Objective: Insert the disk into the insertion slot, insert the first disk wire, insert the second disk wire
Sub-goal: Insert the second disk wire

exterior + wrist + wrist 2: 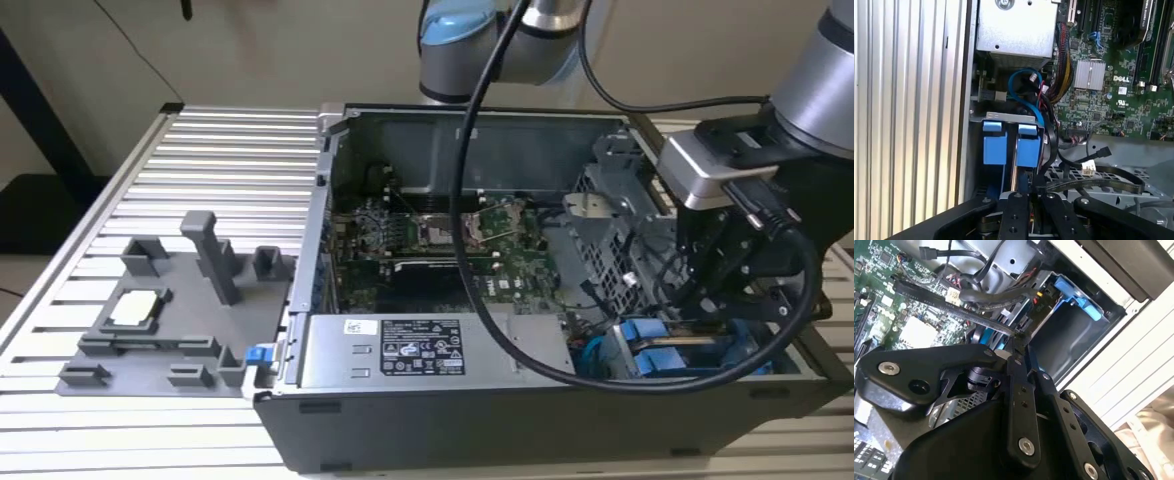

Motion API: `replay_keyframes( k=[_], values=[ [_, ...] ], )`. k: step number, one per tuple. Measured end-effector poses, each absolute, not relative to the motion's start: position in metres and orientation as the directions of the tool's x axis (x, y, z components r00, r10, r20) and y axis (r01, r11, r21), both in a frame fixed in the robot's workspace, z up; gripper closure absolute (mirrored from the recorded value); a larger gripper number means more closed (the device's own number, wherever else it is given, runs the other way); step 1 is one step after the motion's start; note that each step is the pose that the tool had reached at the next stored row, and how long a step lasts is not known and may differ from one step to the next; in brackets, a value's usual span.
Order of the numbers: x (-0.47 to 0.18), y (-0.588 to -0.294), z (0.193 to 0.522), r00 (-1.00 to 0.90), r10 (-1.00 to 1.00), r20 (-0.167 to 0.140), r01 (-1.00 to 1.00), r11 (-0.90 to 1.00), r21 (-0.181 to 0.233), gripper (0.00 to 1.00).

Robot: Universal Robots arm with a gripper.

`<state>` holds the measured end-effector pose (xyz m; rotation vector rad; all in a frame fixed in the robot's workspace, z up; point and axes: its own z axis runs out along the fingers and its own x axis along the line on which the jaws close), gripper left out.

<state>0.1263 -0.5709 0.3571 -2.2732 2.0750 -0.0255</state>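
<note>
Pincer [1021, 197] low inside case [400, 420], fingers pressed together, seemingly pinching cable [981, 315] end near drive cage. Disk [1028, 147] already seated in slot [1004, 118], blue tabs outward for access, beside second carrier [994, 145]. Case on bench [200, 160].

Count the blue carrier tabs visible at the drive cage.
2: blue tabs side by side in the first wrist view, one nearer the case wall, one nearer the motherboard. Others may be hidden.
</note>
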Motion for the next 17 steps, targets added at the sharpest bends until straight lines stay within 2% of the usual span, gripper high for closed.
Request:
replay_keyframes(
  k=[17],
  values=[
    [0.129,-0.5709,0.3546,0.04,-0.999,-0.037,-0.998,-0.038,-0.057,0.84]
  ],
)
